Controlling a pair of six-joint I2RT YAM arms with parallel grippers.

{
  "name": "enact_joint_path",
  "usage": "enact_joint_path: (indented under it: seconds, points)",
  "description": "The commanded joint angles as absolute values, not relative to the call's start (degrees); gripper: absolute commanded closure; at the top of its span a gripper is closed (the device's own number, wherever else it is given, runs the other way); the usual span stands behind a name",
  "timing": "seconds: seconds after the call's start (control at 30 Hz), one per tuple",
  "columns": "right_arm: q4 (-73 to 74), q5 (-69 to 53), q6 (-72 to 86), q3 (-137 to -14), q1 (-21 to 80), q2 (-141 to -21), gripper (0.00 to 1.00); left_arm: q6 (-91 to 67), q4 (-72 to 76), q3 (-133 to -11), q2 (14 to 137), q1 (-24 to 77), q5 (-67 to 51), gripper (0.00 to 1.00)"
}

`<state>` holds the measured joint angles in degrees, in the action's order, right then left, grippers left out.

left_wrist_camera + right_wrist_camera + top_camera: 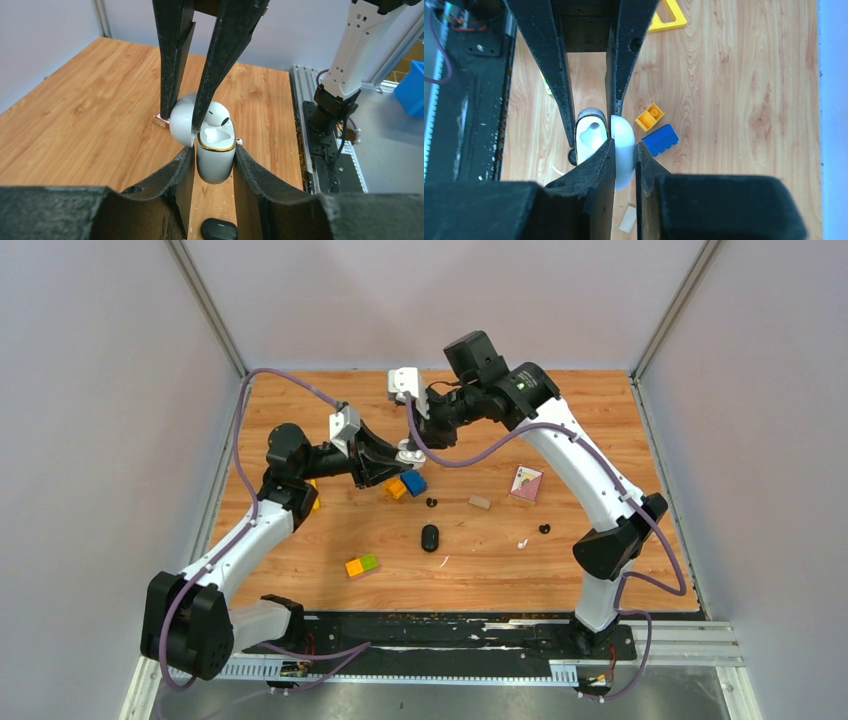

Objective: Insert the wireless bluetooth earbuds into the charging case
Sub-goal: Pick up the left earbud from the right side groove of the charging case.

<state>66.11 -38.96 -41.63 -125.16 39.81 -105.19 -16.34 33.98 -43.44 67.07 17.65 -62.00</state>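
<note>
Left gripper (214, 153) jaws closed on the body of white case (215, 167), held above table (480, 585) toward its far middle. Right gripper (624, 146) jaws pinch the case's open lid (623, 131) from the opposite side. Gold rim at case mouth; contents hard to make out.

Left of case: one yellow piece (314, 502), mostly hidden under left arm.

Nearer than case: one orange-green block (361, 565), one orange block (396, 488), one blue block (413, 482), one black case (430, 538).

Right of case, loose on table:
- black bud (431, 502), close by
- second black bud (544, 528), farther right
- white bud (522, 542), the only white one made out
- one beige block (479, 502)
- one card (526, 484), print too small to read
</note>
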Motion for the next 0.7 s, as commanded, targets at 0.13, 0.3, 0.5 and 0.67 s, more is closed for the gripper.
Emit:
enact_joint_path:
  seconds: [0.13,0.3,0.5,0.67]
  points:
    - [69.3,-33.9,-46.7,-126.2,43.8,-103.7,0.94,-13.8,31.6,-44.4,66.2,17.6,-60.7,0.59]
    - [69.0,-33.3,-46.4,-126.4,44.2,-103.8,0.94,-12.6,31.3,-44.5,66.7,17.7,-61.6,0.73]
    - [67.6,-31.5,-41.4,-127.2,44.1,-103.9,0.75,-10.7,31.1,-43.8,67.3,17.7,-60.3,1.0]
    - [63.7,-29.0,-27.2,-130.3,41.5,-102.5,0.51,-15.7,38.9,-40.4,67.4,17.7,-54.8,1.0]
